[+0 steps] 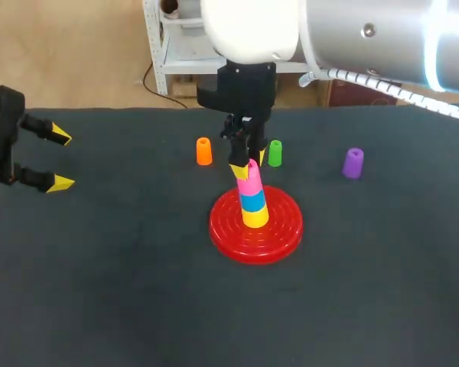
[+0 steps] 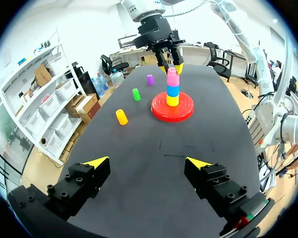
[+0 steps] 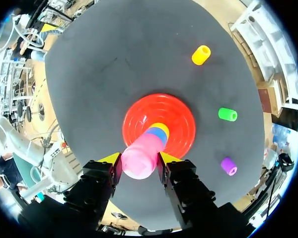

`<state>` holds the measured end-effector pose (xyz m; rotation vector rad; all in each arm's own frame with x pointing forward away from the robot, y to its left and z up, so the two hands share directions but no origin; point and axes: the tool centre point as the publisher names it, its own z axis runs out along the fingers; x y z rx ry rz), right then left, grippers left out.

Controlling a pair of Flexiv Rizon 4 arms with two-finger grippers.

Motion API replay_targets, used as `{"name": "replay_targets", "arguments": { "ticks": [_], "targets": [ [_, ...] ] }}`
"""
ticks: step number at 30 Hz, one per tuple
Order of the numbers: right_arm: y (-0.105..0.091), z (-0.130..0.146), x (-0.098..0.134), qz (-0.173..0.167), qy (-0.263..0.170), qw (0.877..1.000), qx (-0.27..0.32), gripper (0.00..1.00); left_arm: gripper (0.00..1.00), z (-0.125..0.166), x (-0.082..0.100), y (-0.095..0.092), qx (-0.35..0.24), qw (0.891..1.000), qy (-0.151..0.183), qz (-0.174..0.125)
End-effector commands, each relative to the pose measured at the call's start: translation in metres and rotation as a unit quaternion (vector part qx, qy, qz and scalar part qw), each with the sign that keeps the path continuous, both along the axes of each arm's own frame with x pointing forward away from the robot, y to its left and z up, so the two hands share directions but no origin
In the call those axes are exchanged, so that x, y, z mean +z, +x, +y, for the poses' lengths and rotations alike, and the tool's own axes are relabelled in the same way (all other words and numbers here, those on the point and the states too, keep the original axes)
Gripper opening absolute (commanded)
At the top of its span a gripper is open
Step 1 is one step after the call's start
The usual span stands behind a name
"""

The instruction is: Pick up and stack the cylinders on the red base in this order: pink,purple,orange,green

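Two fingertips (image 3: 112,159) (right tool (image 3: 138,159)) against pink cylinder (image 3: 140,154).

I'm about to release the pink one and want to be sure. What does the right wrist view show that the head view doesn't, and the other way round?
Clearer in the right wrist view: both yellow tips of the right jaws pressed against the pink cylinder, one on each side.
Clearer in the head view: the left jaws, open and holding nothing, off at the left of the table.
Both: the pink cylinder on top of a blue piece and a yellow piece on the red base. The orange cylinder, green cylinder and purple cylinder are loose on the table.
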<state>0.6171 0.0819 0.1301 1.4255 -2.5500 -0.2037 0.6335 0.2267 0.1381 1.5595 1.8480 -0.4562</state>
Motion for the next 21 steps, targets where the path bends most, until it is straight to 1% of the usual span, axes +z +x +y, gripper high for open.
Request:
{"name": "replay_targets", "arguments": {
  "ticks": [1,4,7,14,16,17,21],
  "targets": [
    [-0.016,-0.005,-0.015,-0.026,0.021,0.999,-0.001,1.00,1.00,0.000,-0.001,-0.001,0.000,1.000,-0.001,-0.002],
    [-0.012,-0.003,-0.001,-0.031,0.026,0.999,0.007,1.00,1.00,0.000,-0.001,-0.001,0.000,1.000,-0.001,-0.002],
    [-0.005,0.000,0.013,-0.028,0.026,0.999,0.018,1.00,1.00,0.000,-0.001,-0.001,0.000,1.000,-0.001,-0.002],
    [0.016,0.005,0.036,-0.015,0.042,0.998,0.043,1.00,1.00,0.000,-0.001,-0.001,0.000,1.000,-0.001,-0.002],
    [0.023,0.005,0.041,-0.010,0.058,0.997,0.051,1.00,1.00,0.000,-0.001,-0.001,0.000,1.000,-0.001,-0.002],
    [0.026,0.003,0.043,-0.014,0.064,0.997,0.050,1.00,1.00,0.000,-0.001,-0.001,0.000,1.000,-0.001,-0.002],
    [0.036,-0.013,0.051,-0.020,0.094,0.995,0.028,1.00,1.00,0.000,-0.001,-0.001,0.000,1.000,-0.001,-0.002]
  ]
}}
